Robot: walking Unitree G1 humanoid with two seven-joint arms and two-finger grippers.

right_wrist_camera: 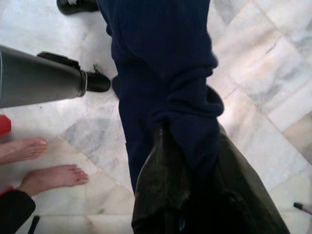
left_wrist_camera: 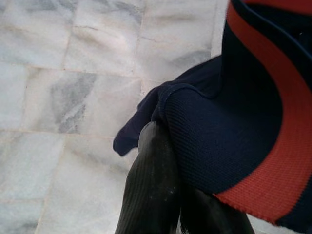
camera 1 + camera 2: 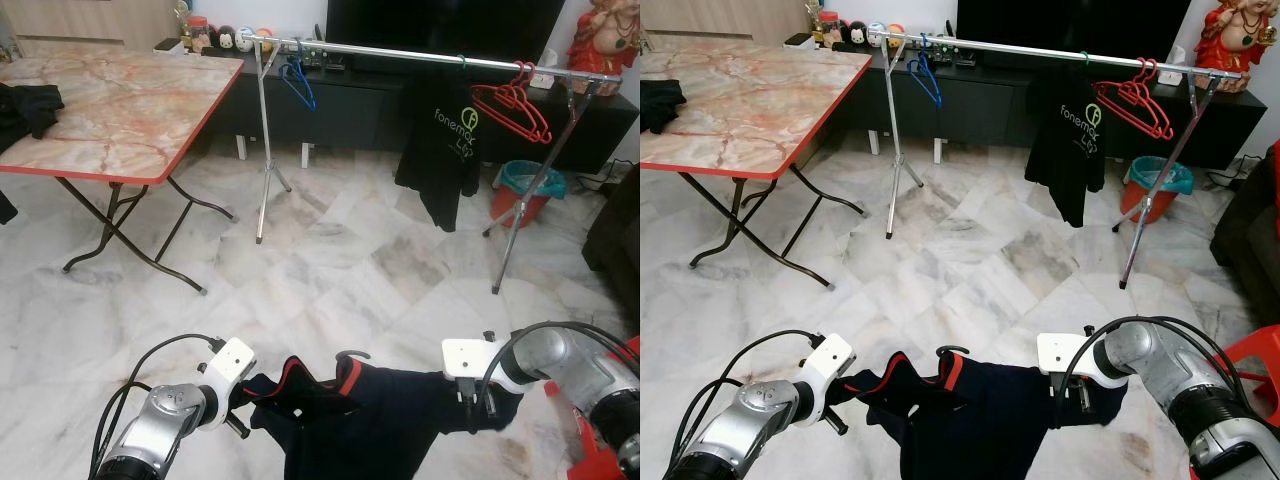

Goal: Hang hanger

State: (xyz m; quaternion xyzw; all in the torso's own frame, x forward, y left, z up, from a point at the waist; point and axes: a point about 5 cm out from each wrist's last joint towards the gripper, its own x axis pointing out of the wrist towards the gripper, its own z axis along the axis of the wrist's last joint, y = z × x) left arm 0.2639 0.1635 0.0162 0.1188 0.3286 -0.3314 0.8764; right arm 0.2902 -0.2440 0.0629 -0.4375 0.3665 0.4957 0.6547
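- Navy garment [image 3: 380, 410], nearest you, on a hanger whose hook [image 3: 352, 355] pokes up at the collar: stretched between both hands, low over the floor.
- Rail [image 3: 420, 55]: well apart; walking could swing the garment off its hanger.
- Left hand [image 2: 165, 161]: clenched on the collar.
- Right hand [image 1: 195, 161]: clamped on a sleeve; fingertips buried in cloth.
- Hanger body: hidden.
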